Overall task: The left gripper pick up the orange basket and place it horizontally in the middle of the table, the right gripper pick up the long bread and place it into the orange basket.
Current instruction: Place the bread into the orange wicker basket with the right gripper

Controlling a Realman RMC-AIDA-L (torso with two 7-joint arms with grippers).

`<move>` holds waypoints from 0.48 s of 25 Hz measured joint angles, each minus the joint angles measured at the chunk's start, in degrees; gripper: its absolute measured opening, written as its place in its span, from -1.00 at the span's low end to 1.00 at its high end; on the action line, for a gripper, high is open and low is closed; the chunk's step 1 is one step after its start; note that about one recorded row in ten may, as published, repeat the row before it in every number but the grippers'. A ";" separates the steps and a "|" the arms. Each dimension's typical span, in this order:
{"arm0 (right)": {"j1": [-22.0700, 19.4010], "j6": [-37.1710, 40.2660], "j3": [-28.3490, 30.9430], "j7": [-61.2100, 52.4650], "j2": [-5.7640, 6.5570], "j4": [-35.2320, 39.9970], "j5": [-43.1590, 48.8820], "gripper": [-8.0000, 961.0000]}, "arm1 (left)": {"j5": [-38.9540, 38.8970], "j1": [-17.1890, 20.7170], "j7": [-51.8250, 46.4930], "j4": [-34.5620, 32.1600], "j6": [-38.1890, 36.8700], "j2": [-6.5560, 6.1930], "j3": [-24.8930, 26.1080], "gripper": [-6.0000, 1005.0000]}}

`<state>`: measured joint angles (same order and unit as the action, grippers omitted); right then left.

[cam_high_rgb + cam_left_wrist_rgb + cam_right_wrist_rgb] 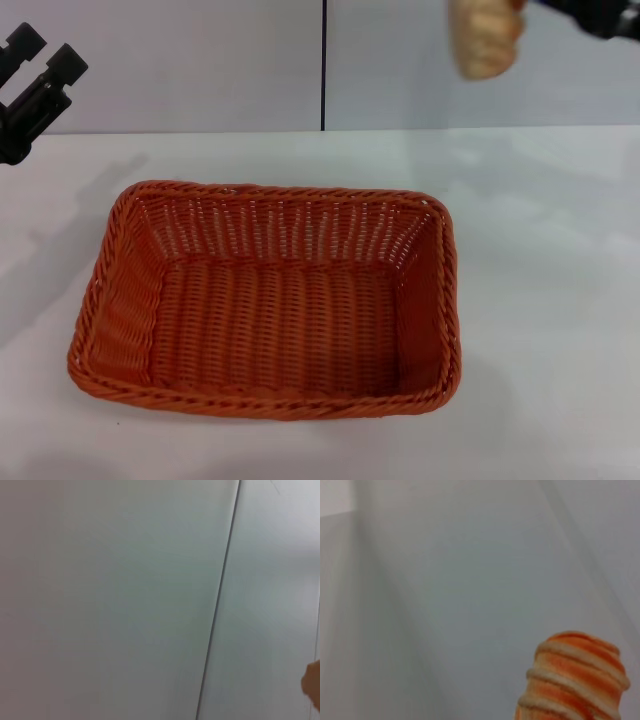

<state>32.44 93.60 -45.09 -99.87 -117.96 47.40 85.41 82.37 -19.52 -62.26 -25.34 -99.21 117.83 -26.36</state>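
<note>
Up at the far right you are seeing the long bread (pixel 487 38) hanging in the air, high above the table (pixel 550 300), with the right gripper (pixel 575 12) showing only as a dark bit at the top right corner just beside it. The loaf is sitting against that gripper, gripped between its fingers. On the right wrist view the bread's striped end (pixel 572 680) is poking up against a plain pale surface.

Middle of the table, the orange basket (pixel 270 310) is lying with its long side running left to right, open side up and nothing in it. Nothing is standing between the bread and the basket; the bread is well apart from it, farther back and to the right.

Far left, the left gripper (pixel 35 68) is hovering with its two fingers spread apart, holding nothing, clear of the basket.

The white tabletop is carrying soft shadows to the left of the basket. Behind it a pale wall (pixel 200 60) is running across, split by a dark vertical seam (pixel 323 65).
</note>
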 joint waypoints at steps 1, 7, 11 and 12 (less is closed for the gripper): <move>0.85 0.94 -0.71 0.48 0.03 -1.14 0.03 -0.37 | 0.01 -0.03 0.00 0.01 0.04 0.00 0.00 0.42; 4.02 2.99 -10.82 2.31 0.01 -2.75 0.70 -0.41 | 0.10 -0.14 0.11 0.03 0.26 -0.03 -0.07 0.42; 5.83 2.35 -15.79 2.32 -0.07 -3.39 4.57 -0.44 | 0.13 -0.16 0.29 0.10 0.32 -0.04 -0.16 0.42; 6.14 2.13 -16.29 2.31 -0.09 -3.68 5.56 -0.45 | 0.14 -0.17 0.34 0.11 0.33 -0.02 -0.22 0.42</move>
<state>38.58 95.73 -61.38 -97.56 -118.05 43.72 90.96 82.51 -19.69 -61.92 -25.23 -98.88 117.81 -26.58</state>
